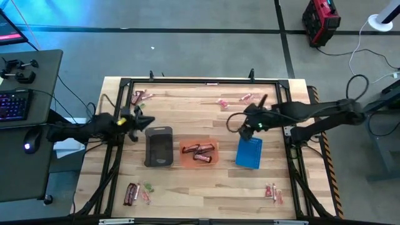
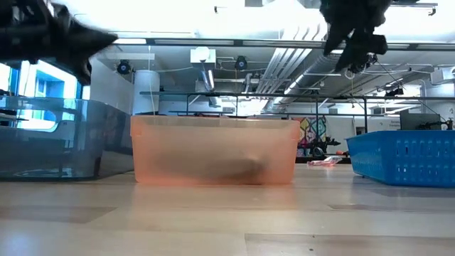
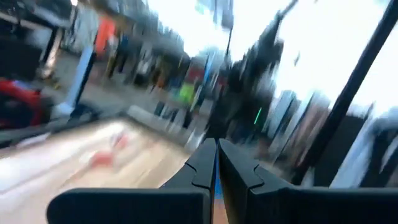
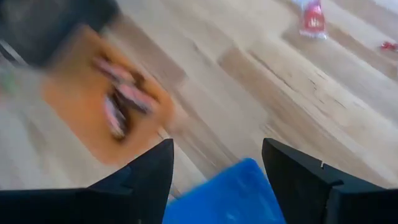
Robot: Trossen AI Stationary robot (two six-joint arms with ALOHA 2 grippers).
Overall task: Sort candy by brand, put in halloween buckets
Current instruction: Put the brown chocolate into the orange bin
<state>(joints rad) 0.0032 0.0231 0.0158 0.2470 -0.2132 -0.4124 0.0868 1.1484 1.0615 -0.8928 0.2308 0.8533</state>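
Candy lies in small groups on the wooden table (image 1: 206,181): one group (image 1: 136,192) near the front left corner and one (image 1: 273,192) near the front right corner. Across the middle stand the dark grey bucket (image 1: 159,146), the orange bucket (image 1: 199,153) with reddish-brown bars (image 1: 199,152) inside, and the blue bucket (image 1: 250,152). The right gripper (image 1: 249,128) hovers above the blue bucket's far end, fingers spread and empty. The left gripper (image 1: 141,121) is by the grey bucket's far left corner, fingers pressed together and empty. More candy (image 1: 140,96) lies along the far edge.
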